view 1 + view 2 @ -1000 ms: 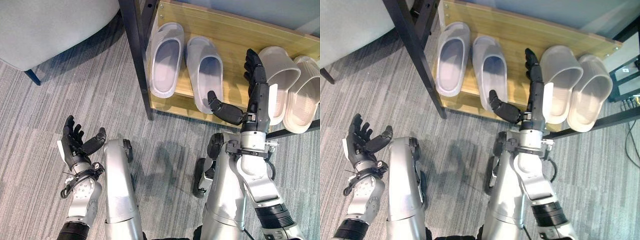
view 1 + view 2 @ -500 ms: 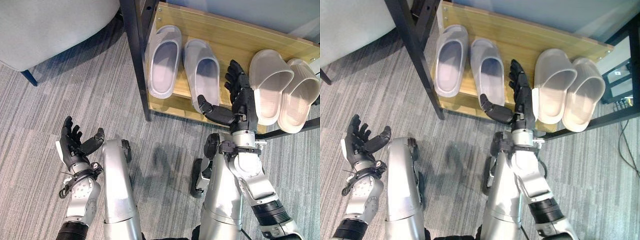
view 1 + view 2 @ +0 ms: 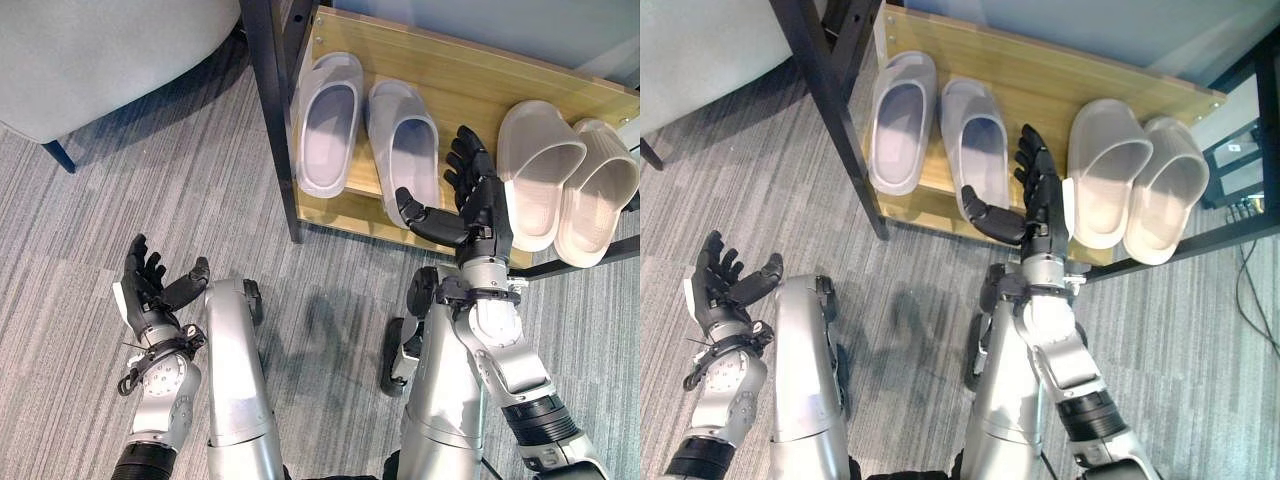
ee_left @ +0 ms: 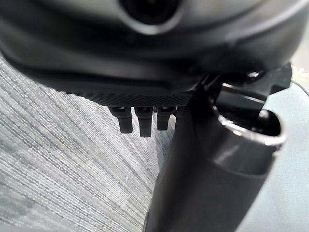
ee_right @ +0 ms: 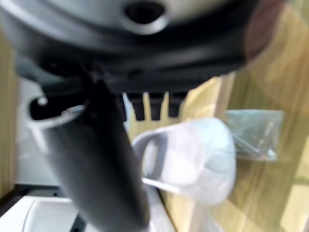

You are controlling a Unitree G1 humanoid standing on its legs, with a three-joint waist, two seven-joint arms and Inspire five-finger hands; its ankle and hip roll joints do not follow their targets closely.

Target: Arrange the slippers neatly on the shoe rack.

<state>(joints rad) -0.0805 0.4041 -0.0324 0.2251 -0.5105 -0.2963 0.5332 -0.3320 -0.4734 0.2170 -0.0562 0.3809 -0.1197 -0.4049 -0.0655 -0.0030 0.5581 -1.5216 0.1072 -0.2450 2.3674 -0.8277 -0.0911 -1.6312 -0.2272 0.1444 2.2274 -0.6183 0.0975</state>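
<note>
Two pale grey slippers lie side by side on the left part of the wooden shelf of the shoe rack, toes towards the back. Two beige slippers lie on the right part, touching each other, angled, their near ends over the shelf's front edge. My right hand is open with the thumb spread, hovering over the shelf's front between the two pairs and touching neither. A pale slipper shows past its fingers in the right wrist view. My left hand is open, palm facing inward, above the carpet.
A black rack post stands at the shelf's left end, and a black front bar runs under the beige pair. A grey upholstered seat with a dark leg stands at the far left. Striped grey carpet covers the floor.
My right hand has drawn back from alongside the left beige slipper towards the shelf's front edge, with its fingers still spread. The camera shifted slightly. The left hand has stayed put.
</note>
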